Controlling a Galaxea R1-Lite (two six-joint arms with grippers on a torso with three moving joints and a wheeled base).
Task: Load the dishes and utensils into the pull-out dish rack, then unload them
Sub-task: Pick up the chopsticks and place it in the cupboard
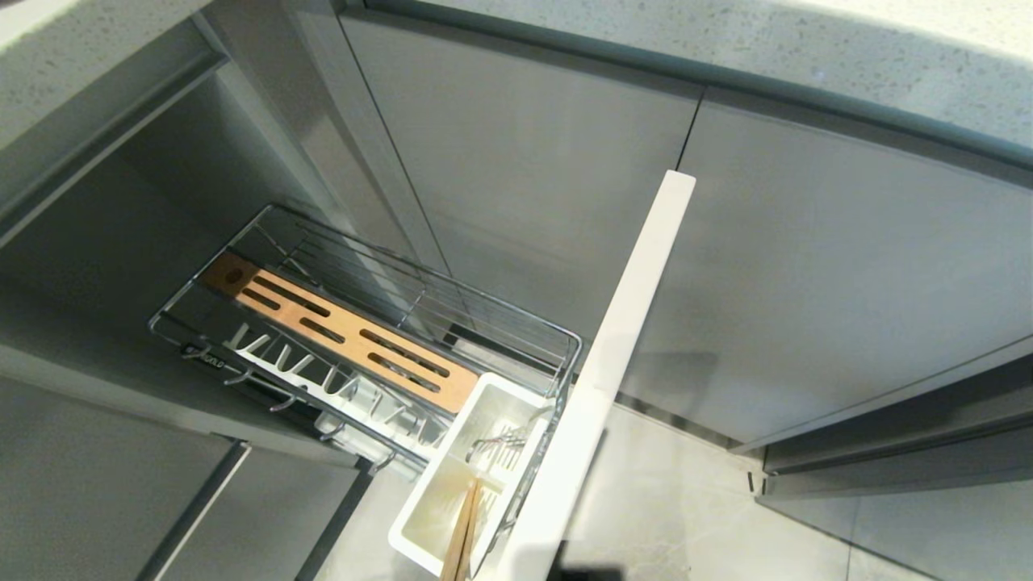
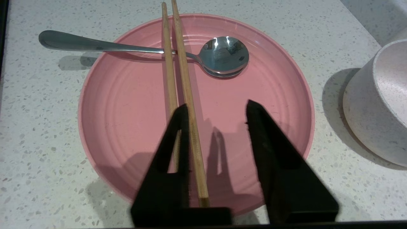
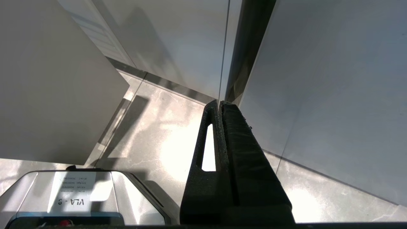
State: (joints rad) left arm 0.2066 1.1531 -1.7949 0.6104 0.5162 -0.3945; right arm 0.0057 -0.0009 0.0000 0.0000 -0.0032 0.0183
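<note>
Chopsticks [image 2: 182,95] lie on the plate [image 2: 127,111], just inside one finger of the left tool [image 2: 216,106] (jaws apart).

The open rack [image 1: 363,339] is seen from above; plate [image 2: 197,111] and floor [image 3: 159,143] are viewed closely; nothing is shared.

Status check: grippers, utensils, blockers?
Left gripper open over pink plate, chopsticks and spoon on it. Right gripper shut, parked. No blockers.
</note>
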